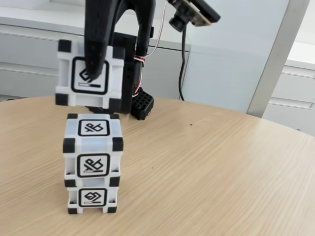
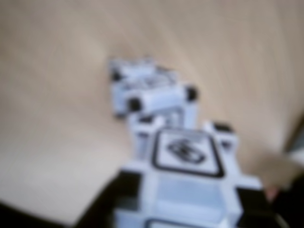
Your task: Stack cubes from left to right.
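Two cubes stand stacked on the wooden table in the fixed view: a lower cube and an upper cube, both white with black corners and glyphs. A third cube hangs just above the stack, shifted a little left and apart from it. My gripper is shut on it, with one black finger across its front face. In the blurred wrist view the held cube is at the bottom between my gripper's dark jaws. The stack lies beyond it on the table.
The arm's black base and a perforated black block stand behind the stack. A small camera with its cable hangs at the top. White cabinets line the back. The table's curved edge runs along the right rear, with bare wood to the right.
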Controlling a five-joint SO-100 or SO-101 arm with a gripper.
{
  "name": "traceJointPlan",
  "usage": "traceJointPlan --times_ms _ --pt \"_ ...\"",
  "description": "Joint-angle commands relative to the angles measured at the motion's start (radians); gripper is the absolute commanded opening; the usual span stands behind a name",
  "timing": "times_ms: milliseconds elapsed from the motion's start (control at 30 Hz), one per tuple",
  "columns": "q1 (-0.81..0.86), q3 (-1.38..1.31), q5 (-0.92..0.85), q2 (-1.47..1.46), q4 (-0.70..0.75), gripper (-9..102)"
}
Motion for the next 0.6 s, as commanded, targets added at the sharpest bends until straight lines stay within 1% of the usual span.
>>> traceJointPlan --times_ms 0,100,567 --pt "-0.002 -0.041 0.005 0.005 -0.051 17" --pt "0.003 -0.04 0.003 0.005 -0.071 17" --pt "-0.005 -0.035 -0.032 0.005 -0.023 17"
